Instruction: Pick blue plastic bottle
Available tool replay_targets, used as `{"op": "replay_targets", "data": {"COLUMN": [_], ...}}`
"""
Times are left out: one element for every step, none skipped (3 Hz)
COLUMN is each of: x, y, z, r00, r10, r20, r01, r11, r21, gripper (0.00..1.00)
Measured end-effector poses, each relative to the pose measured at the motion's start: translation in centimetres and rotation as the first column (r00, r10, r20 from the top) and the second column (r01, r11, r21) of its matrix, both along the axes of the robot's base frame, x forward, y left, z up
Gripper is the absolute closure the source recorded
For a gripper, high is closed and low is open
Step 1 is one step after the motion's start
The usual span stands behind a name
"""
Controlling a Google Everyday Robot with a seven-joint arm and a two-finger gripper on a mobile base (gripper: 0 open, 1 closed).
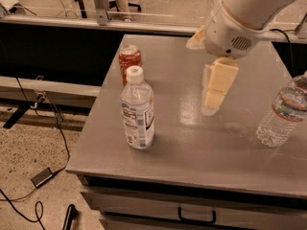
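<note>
The blue plastic bottle [137, 110] stands upright near the table's front left, clear and bluish with a white cap and a white printed label. My gripper [212, 99] hangs from the white arm over the middle of the table, to the right of the bottle and well apart from it, cream-coloured fingers pointing down well above the tabletop. It holds nothing.
A red-orange can [129, 60] stands just behind the bottle. A ribbed clear bottle [283, 113] with a blue-and-red band stands at the right edge. The grey table [192, 157] has a drawer below; cables and a black device lie on the floor at left.
</note>
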State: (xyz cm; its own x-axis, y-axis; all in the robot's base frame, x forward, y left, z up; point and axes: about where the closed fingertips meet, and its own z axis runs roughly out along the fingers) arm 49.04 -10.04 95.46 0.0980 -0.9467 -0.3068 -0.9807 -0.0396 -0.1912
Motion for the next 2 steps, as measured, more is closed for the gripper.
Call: {"op": "replay_targets", "data": {"x": [0.9,0.8], "y": [2.1,3.6], "z": [-1.0,-2.2], "r00": [0.9973,0.9917], "r10": [0.021,0.038], "r20": [-0.070,-0.123], "r01": [-0.014,-0.008], "r11": [0.996,0.972], "r21": [0.093,0.236], "gripper": [0.00,0.00]}}
